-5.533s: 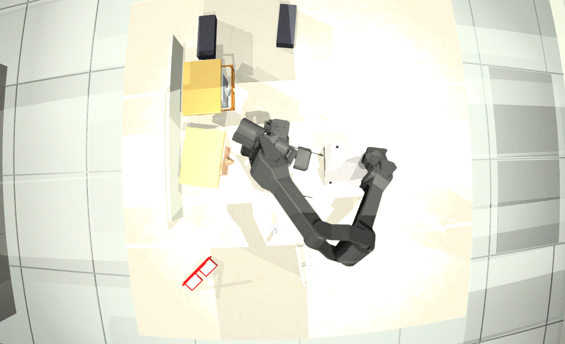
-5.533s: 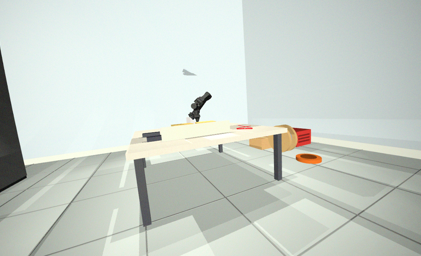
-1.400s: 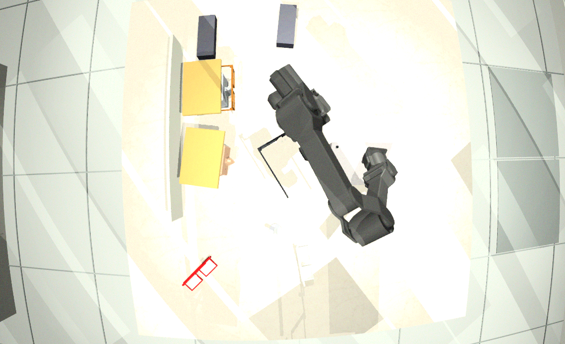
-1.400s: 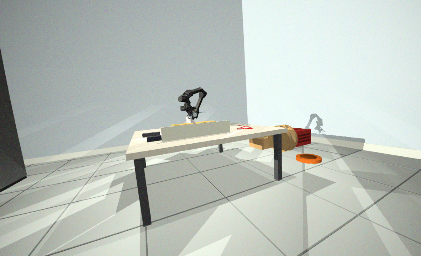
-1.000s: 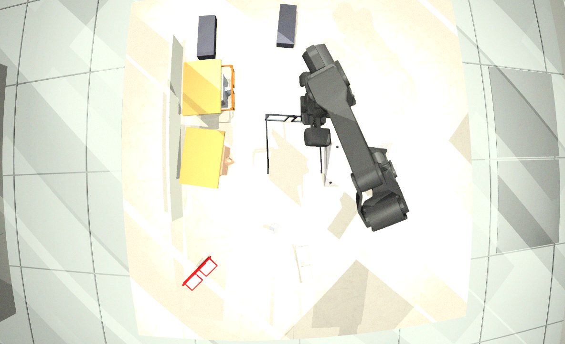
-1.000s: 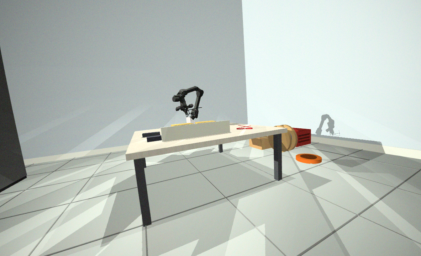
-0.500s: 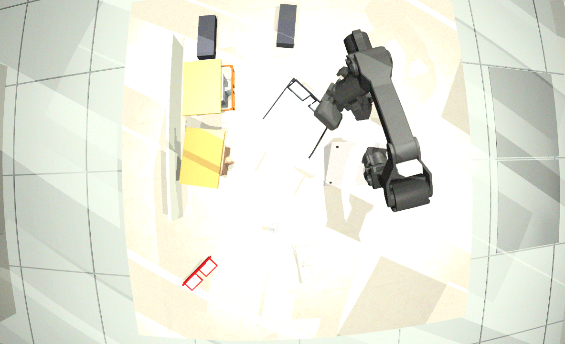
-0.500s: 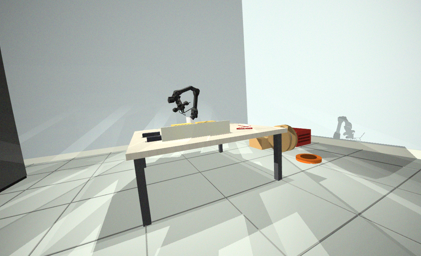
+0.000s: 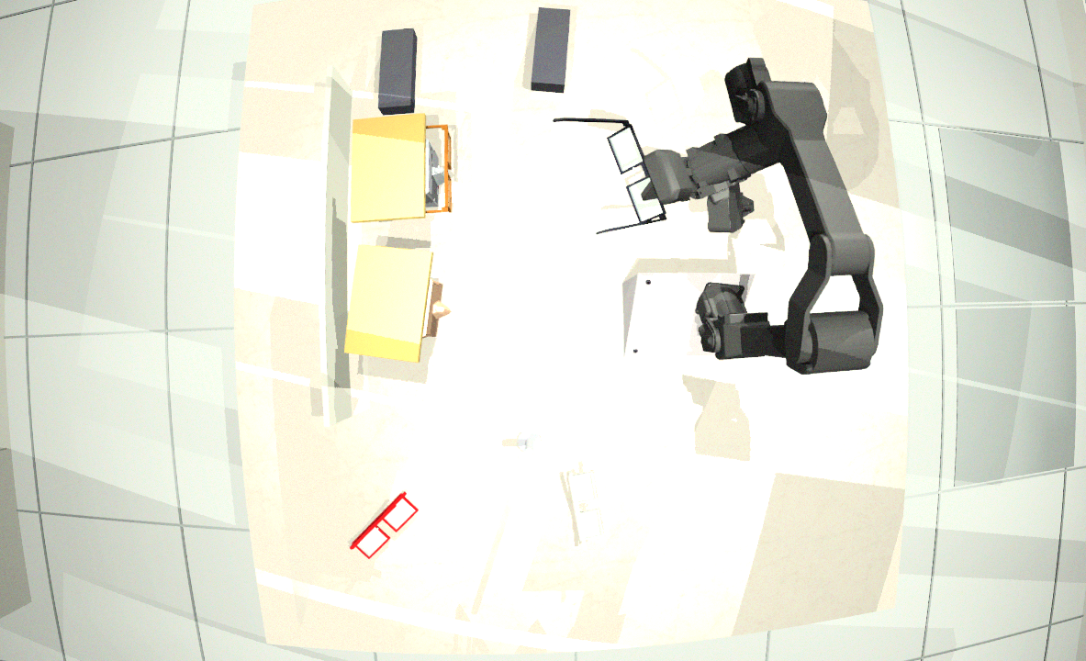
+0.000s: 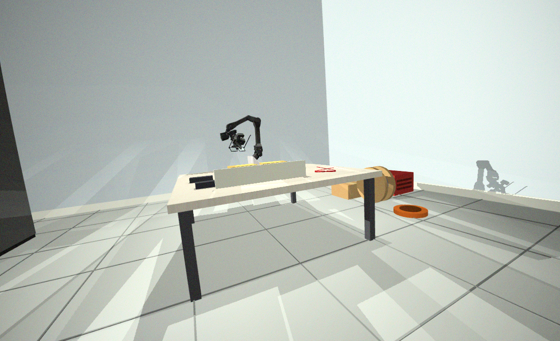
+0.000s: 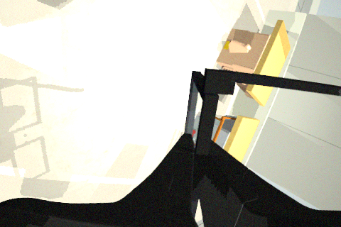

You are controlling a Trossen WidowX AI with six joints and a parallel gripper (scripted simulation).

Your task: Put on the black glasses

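My gripper is shut on the rim of the black glasses, near one lens. The glasses hang high above the table, temples unfolded and pointing left in the top view, toward the heads. The brown head stands under a yellow slab at the middle left of the top view; its yellow tag shows beside the nose in the wrist view. It wears no glasses. The other head, grey, wears orange glasses; a red tag shows there in the wrist view. My fingers hide part of the rim.
A long pale panel stands behind both heads. Two dark blocks lie at the top of the top view. Red glasses lie at the lower left. A white box stands near the arm's base.
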